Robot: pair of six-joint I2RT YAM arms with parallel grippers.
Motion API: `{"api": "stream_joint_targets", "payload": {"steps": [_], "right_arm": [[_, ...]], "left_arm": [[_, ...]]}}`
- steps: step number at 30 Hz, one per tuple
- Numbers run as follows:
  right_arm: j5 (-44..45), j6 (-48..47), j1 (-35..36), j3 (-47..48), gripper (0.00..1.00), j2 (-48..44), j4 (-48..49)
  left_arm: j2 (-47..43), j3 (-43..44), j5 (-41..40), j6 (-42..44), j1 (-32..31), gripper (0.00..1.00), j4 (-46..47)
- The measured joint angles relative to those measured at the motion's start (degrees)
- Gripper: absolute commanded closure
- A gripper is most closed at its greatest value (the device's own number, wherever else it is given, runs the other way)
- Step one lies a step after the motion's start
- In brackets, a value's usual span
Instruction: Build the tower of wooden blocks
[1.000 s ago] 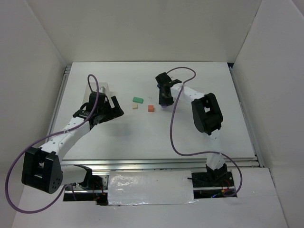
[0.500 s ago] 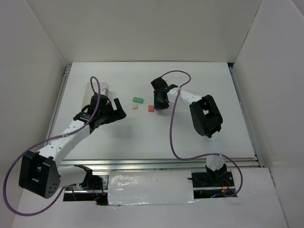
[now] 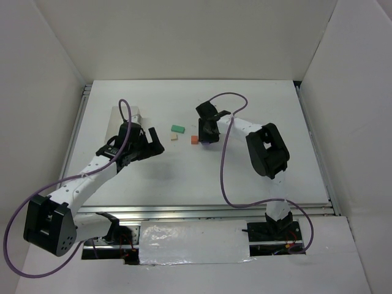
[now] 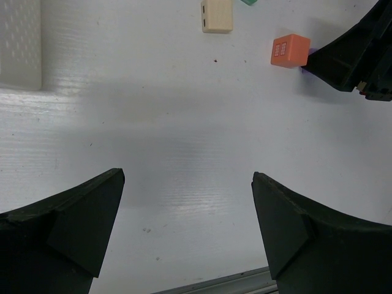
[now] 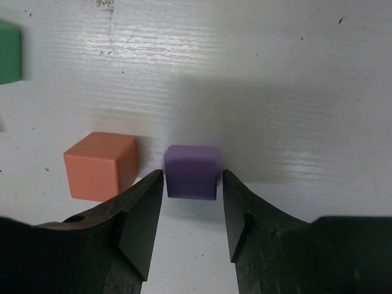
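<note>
No wood block tower is in view; the blocks lie singly on the white table. A purple cube (image 5: pixel 192 171) rests on the table right beside an orange-red cube (image 5: pixel 101 165) (image 3: pixel 195 140). My right gripper (image 5: pixel 193 184) (image 3: pixel 208 136) straddles the purple cube, its jaws slightly parted with a thin gap on the right side. A green block (image 3: pixel 177 129) (image 5: pixel 9 52) and a cream block (image 3: pixel 174 138) (image 4: pixel 217 15) lie to the left. My left gripper (image 4: pixel 187 190) (image 3: pixel 150 142) hangs wide open over bare table, nothing between its fingers.
A larger white box (image 3: pixel 136 114) (image 4: pixel 21 43) lies at the far left behind the left arm. The left wrist view shows the orange-red cube (image 4: pixel 290 51) with the right gripper's black fingers (image 4: pixel 355 55) beside it. Metal rails border the table.
The right gripper carried the purple cube leftward to beside the orange-red cube, and its jaws have parted a little. The left arm edged slightly right.
</note>
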Motion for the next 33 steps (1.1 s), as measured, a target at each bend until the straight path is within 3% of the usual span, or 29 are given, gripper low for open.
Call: {"api": "stream_joint_targets", "payload": {"steps": [11, 22, 33], "right_arm": [[-0.8, -0.3, 0.0, -2.1, 0.4, -3.3, 1.2], [-1.5, -1.4, -1.5, -11.9, 0.64, -12.8, 4.4], [-3.3, -2.1, -5.4, -14.8, 0.66, -13.2, 6.8]], "left_arm": [[0.0, 0.0, -0.6, -1.0, -1.6, 0.01, 0.0], [0.0, 0.0, -1.0, -1.0, -2.4, 0.01, 0.0], [0.5, 0.0, -1.5, -1.0, -2.6, 0.01, 0.0]]}}
